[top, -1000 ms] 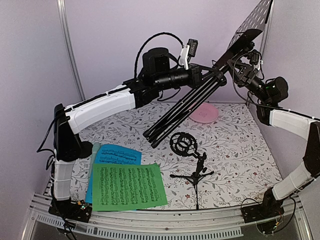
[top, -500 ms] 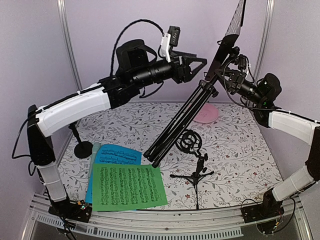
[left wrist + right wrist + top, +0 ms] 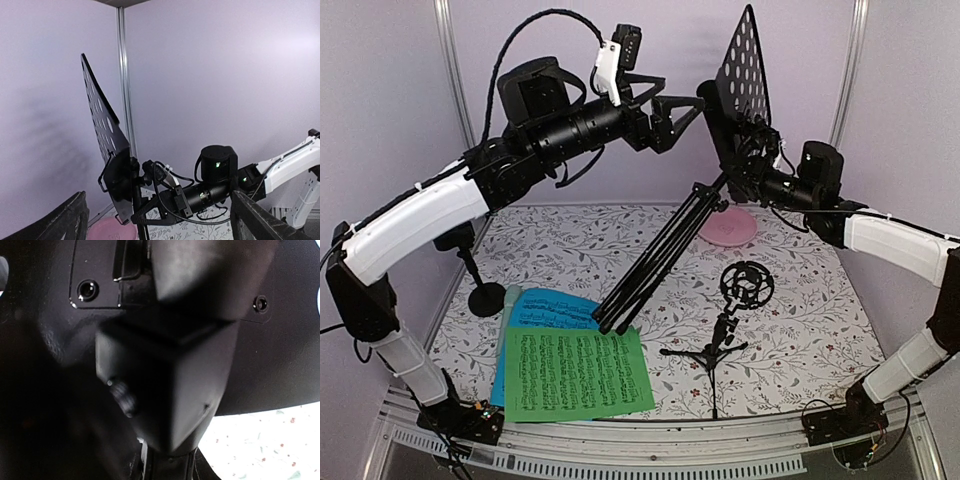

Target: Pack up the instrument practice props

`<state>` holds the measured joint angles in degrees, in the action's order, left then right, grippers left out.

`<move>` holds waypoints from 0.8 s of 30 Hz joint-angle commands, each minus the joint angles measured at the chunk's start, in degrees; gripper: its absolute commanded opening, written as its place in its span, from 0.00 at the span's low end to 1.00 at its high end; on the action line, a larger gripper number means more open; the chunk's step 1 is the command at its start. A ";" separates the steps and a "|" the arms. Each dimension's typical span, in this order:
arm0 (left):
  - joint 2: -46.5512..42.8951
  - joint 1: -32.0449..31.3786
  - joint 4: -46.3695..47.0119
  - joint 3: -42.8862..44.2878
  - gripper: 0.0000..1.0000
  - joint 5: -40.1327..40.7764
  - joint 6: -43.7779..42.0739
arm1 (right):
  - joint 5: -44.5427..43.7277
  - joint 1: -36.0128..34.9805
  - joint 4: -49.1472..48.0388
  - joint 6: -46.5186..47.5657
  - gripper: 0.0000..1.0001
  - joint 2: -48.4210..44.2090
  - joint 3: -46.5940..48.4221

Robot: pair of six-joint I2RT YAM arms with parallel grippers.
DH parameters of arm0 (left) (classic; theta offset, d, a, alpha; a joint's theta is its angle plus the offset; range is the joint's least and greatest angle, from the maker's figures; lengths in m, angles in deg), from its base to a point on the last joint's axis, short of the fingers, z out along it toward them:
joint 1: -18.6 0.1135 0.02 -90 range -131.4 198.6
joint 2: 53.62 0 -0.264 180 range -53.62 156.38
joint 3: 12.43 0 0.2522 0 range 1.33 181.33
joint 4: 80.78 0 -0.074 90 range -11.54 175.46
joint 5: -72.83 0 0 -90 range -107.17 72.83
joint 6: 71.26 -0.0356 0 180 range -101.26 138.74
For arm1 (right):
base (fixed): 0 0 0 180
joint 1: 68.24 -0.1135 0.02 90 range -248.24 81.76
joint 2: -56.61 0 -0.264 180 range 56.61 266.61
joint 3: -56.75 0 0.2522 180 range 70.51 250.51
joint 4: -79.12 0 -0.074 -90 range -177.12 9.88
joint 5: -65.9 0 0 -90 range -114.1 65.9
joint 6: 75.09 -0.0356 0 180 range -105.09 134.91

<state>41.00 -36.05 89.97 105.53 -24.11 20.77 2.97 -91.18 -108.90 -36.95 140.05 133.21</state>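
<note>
Gripping sheet-music rack (image 3: 735, 100) at neck with right claw (image 3: 752, 165), shut tight; tilted high, leg tips down near blue sheet (image 3: 555, 310). Left claw (image 3: 692, 100) spread wide, empty, beside its top. Could pivot in single grip, sweep mic support (image 3: 723, 335).

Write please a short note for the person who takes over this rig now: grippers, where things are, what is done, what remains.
Left gripper: open, empty, raised in the air.
Right gripper: shut on the neck of the black perforated sheet-music rack with tripod legs; it leans, folded legs pointing down toward the sheets.
Green music sheet overlaps the blue music sheet at the near left.
Black ring-topped mic support and black round-base mic support stand on the table.
Done: rack legs folded. Left: everything else; nothing looks packed.
</note>
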 commanded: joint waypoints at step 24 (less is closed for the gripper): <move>-7.80 -1.57 -9.52 -10.16 0.98 9.15 -0.01 | -58.67 -5.88 59.14 -36.46 0.00 -1.22 13.80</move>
<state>33.99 -36.49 80.24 95.89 -15.54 19.91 -49.82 -99.55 -52.25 -59.85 140.66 140.66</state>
